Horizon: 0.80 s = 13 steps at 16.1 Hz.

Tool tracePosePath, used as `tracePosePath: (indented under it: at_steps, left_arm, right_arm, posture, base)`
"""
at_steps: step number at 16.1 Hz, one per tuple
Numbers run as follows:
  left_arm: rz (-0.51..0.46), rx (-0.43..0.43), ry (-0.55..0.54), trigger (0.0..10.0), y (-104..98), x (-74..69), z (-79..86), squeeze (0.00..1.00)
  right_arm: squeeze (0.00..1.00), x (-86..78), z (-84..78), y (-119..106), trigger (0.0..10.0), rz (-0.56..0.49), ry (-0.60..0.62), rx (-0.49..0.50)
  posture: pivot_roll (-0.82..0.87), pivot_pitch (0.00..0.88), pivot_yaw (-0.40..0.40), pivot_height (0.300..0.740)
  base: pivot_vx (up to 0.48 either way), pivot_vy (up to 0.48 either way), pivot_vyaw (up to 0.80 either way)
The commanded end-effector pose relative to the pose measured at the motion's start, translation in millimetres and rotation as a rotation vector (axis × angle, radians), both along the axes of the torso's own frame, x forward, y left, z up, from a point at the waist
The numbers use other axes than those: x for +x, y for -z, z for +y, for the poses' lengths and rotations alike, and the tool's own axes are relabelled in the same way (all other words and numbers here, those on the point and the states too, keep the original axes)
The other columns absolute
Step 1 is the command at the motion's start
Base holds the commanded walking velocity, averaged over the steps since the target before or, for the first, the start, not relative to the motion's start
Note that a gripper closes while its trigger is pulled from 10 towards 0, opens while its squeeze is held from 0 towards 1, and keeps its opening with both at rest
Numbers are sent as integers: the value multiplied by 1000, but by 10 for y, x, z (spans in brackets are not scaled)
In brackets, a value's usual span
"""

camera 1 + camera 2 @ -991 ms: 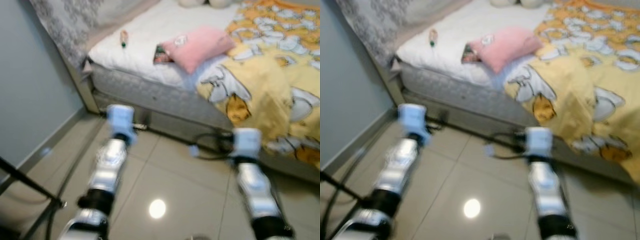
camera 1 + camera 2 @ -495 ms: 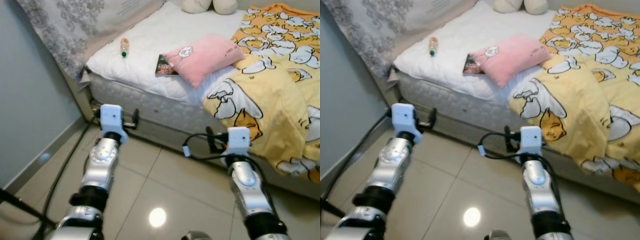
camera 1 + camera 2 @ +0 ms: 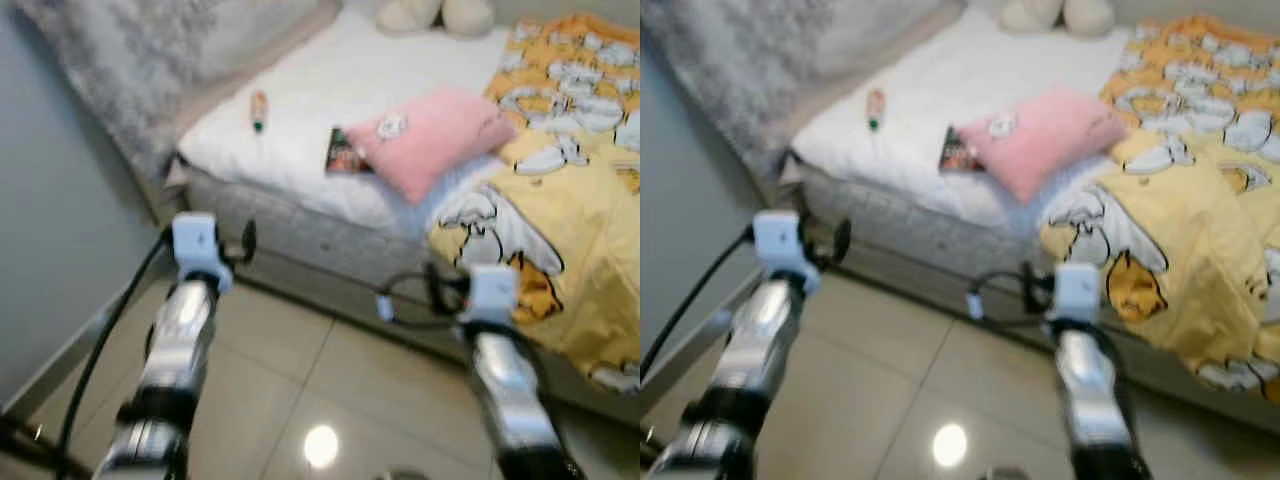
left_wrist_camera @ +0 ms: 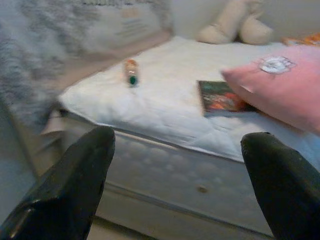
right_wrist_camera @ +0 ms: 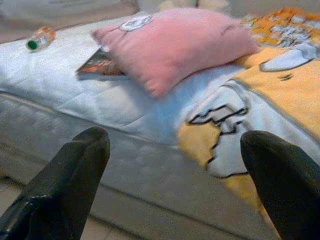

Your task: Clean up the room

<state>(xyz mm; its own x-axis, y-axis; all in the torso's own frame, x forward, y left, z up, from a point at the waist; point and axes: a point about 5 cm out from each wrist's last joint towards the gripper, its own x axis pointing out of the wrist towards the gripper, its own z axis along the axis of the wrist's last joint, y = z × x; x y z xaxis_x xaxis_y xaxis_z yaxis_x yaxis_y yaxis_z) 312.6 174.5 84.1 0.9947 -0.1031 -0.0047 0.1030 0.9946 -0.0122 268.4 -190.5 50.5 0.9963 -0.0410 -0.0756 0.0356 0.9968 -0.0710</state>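
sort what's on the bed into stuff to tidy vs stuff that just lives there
To tidy: bottle; book, partly under the pink pillow.

Stays put: pink pillow; yellow blanket; soft toy; mattress.

Both tools open, holding nothing.

Soft, even indoor light, motion blur throughout, and lamp glare on the floor tiles (image 3: 321,446).
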Motion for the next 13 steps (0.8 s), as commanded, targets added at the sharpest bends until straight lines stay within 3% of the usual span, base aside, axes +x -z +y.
tracePosePath:
  at_steps: [1, 4, 7, 9, 13]
  left_arm:
    - [17, 3, 67, 10000, 70, -94, -62, 0]
    - [43, 17, 100, 10000, 143, -170, -107, 0]
    - [31, 22, 80, 10000, 58, -30, -147, 0]
    - [3, 14, 85, 10000, -59, 81, -177, 0]
    - [-3, 28, 76, 10000, -92, 145, -154, 0]
  right_arm:
    - [0, -67, 16, 2, 10000, 11, -47, -27]
    - [0, -145, 0, 4, 10000, 12, -62, -48]
    - [0, -30, 50, -35, 10000, -6, -49, -32]
    - [0, 61, 171, -90, 10000, -26, -72, -28]
    - [0, 88, 224, -68, 10000, -20, -77, -21]
  posture:
    - [-151, 0, 56, 740]
    - [-157, 0, 60, 740]
    - [-163, 0, 64, 740]
    - [-167, 0, 66, 740]
    - [-162, 0, 67, 740]
  base:
    - [360, 0, 0]
    - [399, 0, 0]
    - [455, 0, 0]
    - [458, 0, 0]
    - [458, 0, 0]
